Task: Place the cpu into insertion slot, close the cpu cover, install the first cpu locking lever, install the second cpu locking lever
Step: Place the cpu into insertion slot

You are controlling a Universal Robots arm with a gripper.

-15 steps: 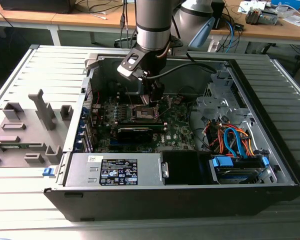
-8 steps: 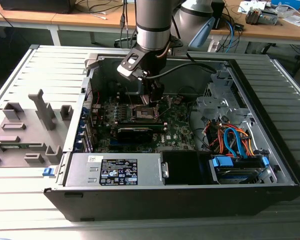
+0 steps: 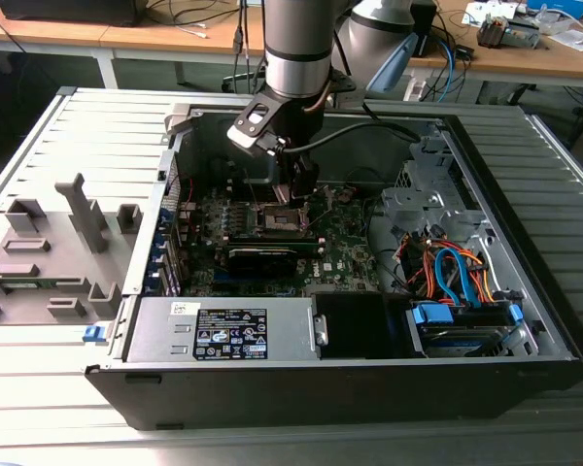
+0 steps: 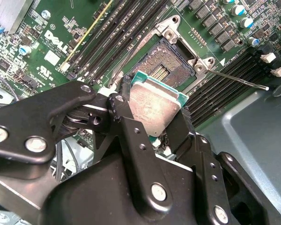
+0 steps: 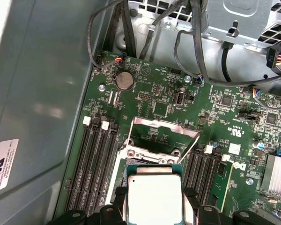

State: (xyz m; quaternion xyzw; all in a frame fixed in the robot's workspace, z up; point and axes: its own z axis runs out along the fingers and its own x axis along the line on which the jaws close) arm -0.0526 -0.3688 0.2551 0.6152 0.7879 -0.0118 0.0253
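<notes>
The tool [image 4: 155, 110] is clamped on the cpu [image 4: 152, 101], one dark finger on each of two opposite edges, with the pale metal top facing the wrist cameras. The chip hangs a little above the socket [image 4: 171, 65] and partly over it, tilted slightly against the board as the second wrist view shows it. It is not seated.

The cover [image 5: 164, 123] stands swung up at the far side of the socket. Both thin wire levers are free: one [image 4: 239, 80] sticks out over the memory slots and the other [image 4: 126, 56] lies along the opposite side. In the exterior view the arm reaches down into the open case [image 3: 525, 320], which lies on the slatted tabletop [image 3: 39, 408].

I judge the cpu to be light, thin and stiff, so it should not flex or sag in the grip. Its smooth lid and narrow edges give little purchase, and a slack hold could let it slide or twist. The edges are the right place to hold it. The underside contacts are delicate and so, more so, is the socket's pin field, so only light clamping on the rim is called for and no pressing flat.
</notes>
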